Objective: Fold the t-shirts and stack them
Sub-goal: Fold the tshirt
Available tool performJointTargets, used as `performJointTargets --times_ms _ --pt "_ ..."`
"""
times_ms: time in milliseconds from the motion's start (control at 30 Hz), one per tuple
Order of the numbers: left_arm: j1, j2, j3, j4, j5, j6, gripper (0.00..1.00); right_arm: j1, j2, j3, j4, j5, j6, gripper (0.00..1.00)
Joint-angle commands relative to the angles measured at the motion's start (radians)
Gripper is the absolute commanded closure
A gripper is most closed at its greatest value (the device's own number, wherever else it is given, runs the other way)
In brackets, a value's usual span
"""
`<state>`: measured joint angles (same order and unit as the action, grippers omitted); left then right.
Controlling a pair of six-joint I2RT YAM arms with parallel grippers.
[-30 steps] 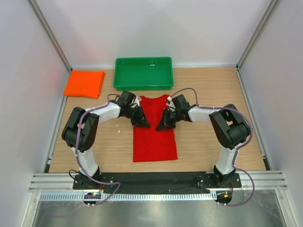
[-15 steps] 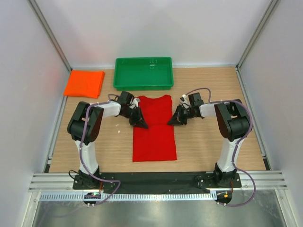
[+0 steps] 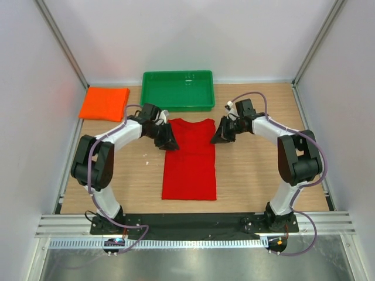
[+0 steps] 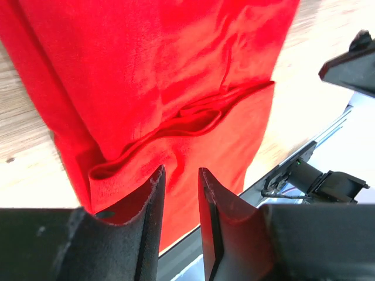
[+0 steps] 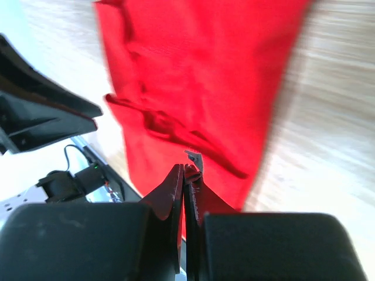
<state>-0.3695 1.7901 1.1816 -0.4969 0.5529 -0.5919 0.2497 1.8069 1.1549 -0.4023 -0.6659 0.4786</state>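
The red t-shirt lies flat in the middle of the table as a long rectangle, sleeves folded in, neck end toward the tray. Its folded ridge shows in the left wrist view and the right wrist view. The orange t-shirt lies folded at the back left. My left gripper hovers at the red shirt's upper left edge, its jaws slightly apart with nothing between them. My right gripper sits just off the upper right edge, shut and empty.
A green plastic tray stands against the back wall, just beyond the red shirt's neck end. Grey walls close in the left, right and back sides. Both arm bases sit on the black rail at the near edge.
Both grippers have drawn off the red shirt's folded sleeves, outward and toward the tray. The left jaws have parted and let go of the cloth. The shirt now lies flatter.
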Motion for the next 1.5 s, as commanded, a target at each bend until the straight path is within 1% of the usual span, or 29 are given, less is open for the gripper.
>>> performJointTargets --times_ms 0,167,300,400,433,533,633,700,767,800,833,867,900,933,967,1000,1033,1100,1133,1167,1200,1233,1267,1300,1333,1367,1400,1433,1467 --pt "0.018 -0.021 -0.003 -0.055 -0.002 0.040 0.71 0.048 -0.054 -0.012 -0.017 -0.034 0.046 0.92" --pt "0.026 0.002 -0.074 -0.016 0.009 0.030 0.73 0.063 -0.057 -0.128 0.108 -0.081 0.104 0.93" --pt "0.050 0.051 -0.100 0.020 -0.014 0.038 0.74 0.054 0.000 -0.204 0.149 -0.078 0.080 0.94" --pt "0.069 0.113 -0.096 0.018 -0.060 0.066 0.76 0.022 0.061 -0.231 0.161 -0.031 0.046 0.95" --pt "0.075 0.142 -0.099 0.018 -0.073 0.070 0.76 0.011 0.072 -0.236 0.158 0.006 0.022 0.95" --pt "0.096 0.175 -0.100 0.001 -0.096 0.084 0.79 -0.016 0.115 -0.233 0.122 0.049 -0.030 0.96" --pt "0.095 0.160 -0.112 -0.011 -0.104 0.107 0.79 -0.016 0.124 -0.221 0.086 0.052 -0.049 0.96" --pt "0.096 0.121 -0.114 -0.025 -0.107 0.119 0.78 -0.016 0.105 -0.222 0.073 0.066 -0.058 0.96" --pt "0.095 0.063 -0.109 -0.066 -0.120 0.129 0.74 -0.016 0.050 -0.215 0.027 0.109 -0.067 0.96" --pt "0.095 0.039 -0.106 -0.081 -0.120 0.129 0.70 -0.015 0.019 -0.207 -0.005 0.129 -0.075 0.95" --pt "0.096 0.007 -0.097 -0.121 -0.119 0.130 0.59 -0.012 -0.009 -0.195 -0.082 0.150 -0.084 0.93" --pt "0.096 -0.024 -0.090 -0.143 -0.117 0.132 0.56 -0.012 -0.074 -0.182 -0.122 0.175 -0.095 0.84" --pt "0.096 -0.091 -0.083 -0.164 -0.120 0.133 0.53 -0.010 -0.108 -0.158 -0.160 0.211 -0.118 0.77" --pt "0.096 -0.125 -0.074 -0.208 -0.129 0.138 0.48 -0.010 -0.139 -0.149 -0.231 0.236 -0.126 0.62" --pt "0.095 -0.155 -0.071 -0.232 -0.149 0.141 0.46 -0.009 -0.196 -0.143 -0.265 0.255 -0.130 0.56" --pt "0.095 -0.213 -0.070 -0.255 -0.151 0.153 0.46 -0.009 -0.216 -0.139 -0.294 0.264 -0.144 0.52" --pt "0.096 -0.236 -0.086 -0.293 -0.154 0.156 0.44 -0.009 -0.236 -0.141 -0.340 0.255 -0.147 0.46" --pt "0.095 -0.280 -0.118 -0.330 -0.139 0.165 0.44 0.003 -0.283 -0.175 -0.372 0.229 -0.146 0.43" --pt "0.096 -0.329 -0.143 -0.348 -0.121 0.164 0.44 0.011 -0.303 -0.196 -0.385 0.207 -0.126 0.41" --pt "0.096 -0.354 -0.208 -0.350 -0.102 0.158 0.43 0.040 -0.328 -0.219 -0.382 0.198 -0.111 0.40" --pt "0.095 -0.379 -0.247 -0.351 -0.066 0.147 0.43 0.057 -0.358 -0.275 -0.374 0.192 -0.091 0.39" --pt "0.080 -0.432 -0.282 -0.342 -0.070 0.133 0.42 0.083 -0.415 -0.306 -0.353 0.187 -0.034 0.36" --pt "0.035 -0.448 -0.269 -0.363 -0.105 0.112 0.36 0.104 -0.449 -0.337 -0.336 0.184 -0.003 0.34" --pt "0.000 -0.460 -0.255 -0.394 -0.148 0.090 0.33 0.161 -0.475 -0.398 -0.317 0.184 0.035 0.33" --pt "-0.035 -0.471 -0.260 -0.399 -0.186 0.048 0.28 0.190 -0.519 -0.428 -0.276 0.184 0.069 0.33" --pt "-0.036 -0.492 -0.276 -0.390 -0.179 0.003 0.29 0.218 -0.538 -0.461 -0.247 0.181 0.148 0.32" --pt "-0.036 -0.500 -0.327 -0.381 -0.171 -0.100 0.30 0.265 -0.553 -0.521 -0.192 0.180 0.188 0.32" --pt "-0.036 -0.506 -0.355 -0.370 -0.157 -0.142 0.33 0.282 -0.589 -0.552 -0.166 0.187 0.222 0.32" --pt "-0.036 -0.512 -0.387 -0.353 -0.151 -0.217 0.34 0.295 -0.603 -0.605 -0.143 0.190 0.286 0.32"
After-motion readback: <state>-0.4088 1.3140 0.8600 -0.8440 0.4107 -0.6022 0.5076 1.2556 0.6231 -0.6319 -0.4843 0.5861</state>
